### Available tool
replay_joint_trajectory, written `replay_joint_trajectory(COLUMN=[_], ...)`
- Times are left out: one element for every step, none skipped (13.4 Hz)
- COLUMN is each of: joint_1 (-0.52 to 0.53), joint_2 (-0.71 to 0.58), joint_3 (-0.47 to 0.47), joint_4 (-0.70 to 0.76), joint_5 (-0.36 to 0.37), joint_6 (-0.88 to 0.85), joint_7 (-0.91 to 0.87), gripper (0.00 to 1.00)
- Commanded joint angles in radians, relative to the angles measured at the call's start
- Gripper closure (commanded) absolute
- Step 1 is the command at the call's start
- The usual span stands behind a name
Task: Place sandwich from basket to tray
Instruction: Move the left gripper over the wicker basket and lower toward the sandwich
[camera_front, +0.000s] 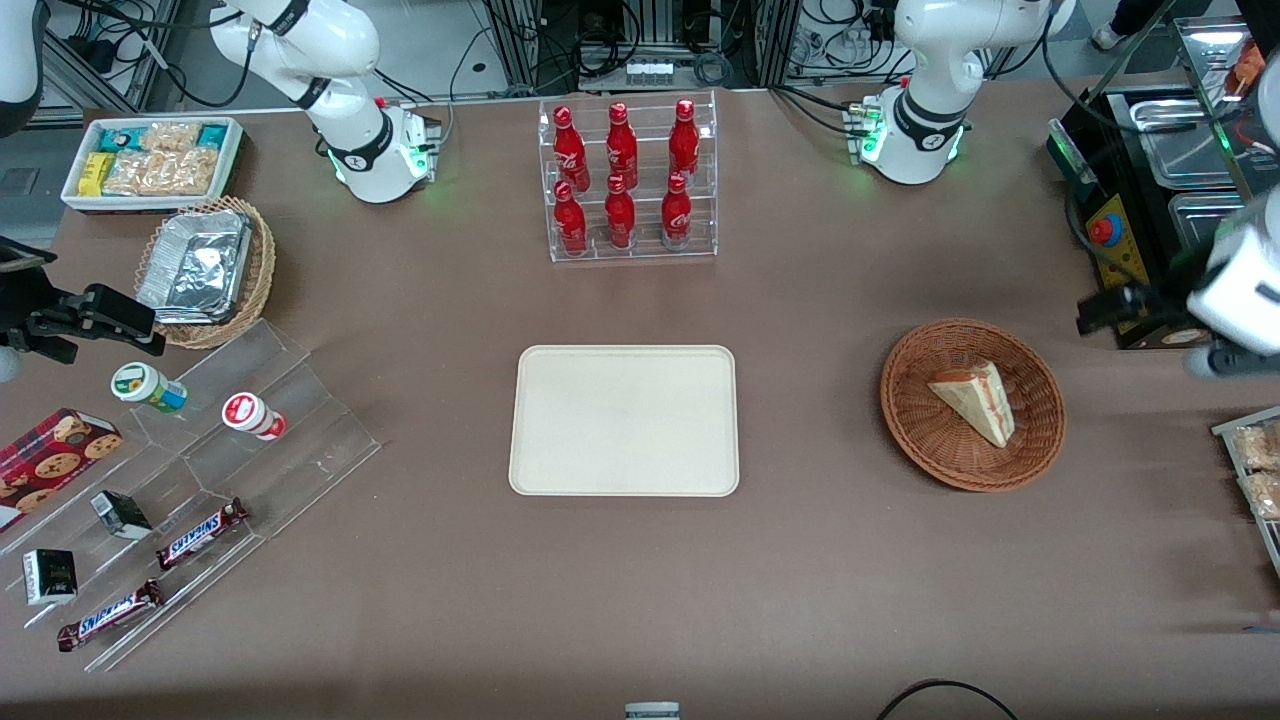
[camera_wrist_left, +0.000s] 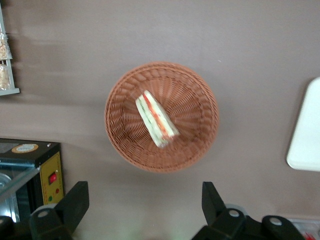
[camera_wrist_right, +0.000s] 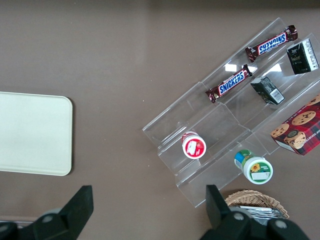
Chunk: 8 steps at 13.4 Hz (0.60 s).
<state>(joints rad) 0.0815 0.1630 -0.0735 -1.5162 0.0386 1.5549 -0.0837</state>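
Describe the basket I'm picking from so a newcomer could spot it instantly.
Start at the cream tray mid-table and look toward the working arm's end: the round reddish-brown basket lies there, with the open gripper above the table beside it. Unlike the paler basket holding a foil container, it holds one sandwich.

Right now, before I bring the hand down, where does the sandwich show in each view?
Front view: the sandwich lies in the reddish-brown basket, toward the working arm's end of the table.
Left wrist view: sandwich at the basket's middle; the hand hovers open above the table beside the basket.
Right wrist view: not in it.
Shared landmark: the cream tray.
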Motion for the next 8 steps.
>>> replay_joint_trajectory(joint_1=[0.023, 0.036, 0.040, 0.043, 0.047, 0.047, 0.049, 0.041], joint_2=[0.076, 0.102, 0.130, 0.138, 0.138, 0.139, 0.139, 0.133], joint_3=[-0.008, -0.008, -0.008, -0.006, -0.008, -0.006, -0.008, -0.008], joint_4=[0.019, 0.019, 0.015, 0.002, -0.016, -0.037, -0.067, -0.120], joint_5=[0.018, 0.020, 0.023, 0.024, 0.023, 0.023, 0.023, 0.024], joint_6=[0.031, 0.033, 0.036, 0.048, 0.072, 0.098, 0.143, 0.201], joint_7=[-0.016, -0.031, -0.072, -0.097, -0.111, -0.161, -0.242, -0.304], gripper=[0.00, 0.00, 0.00, 0.00, 0.00, 0.00, 0.00, 0.00])
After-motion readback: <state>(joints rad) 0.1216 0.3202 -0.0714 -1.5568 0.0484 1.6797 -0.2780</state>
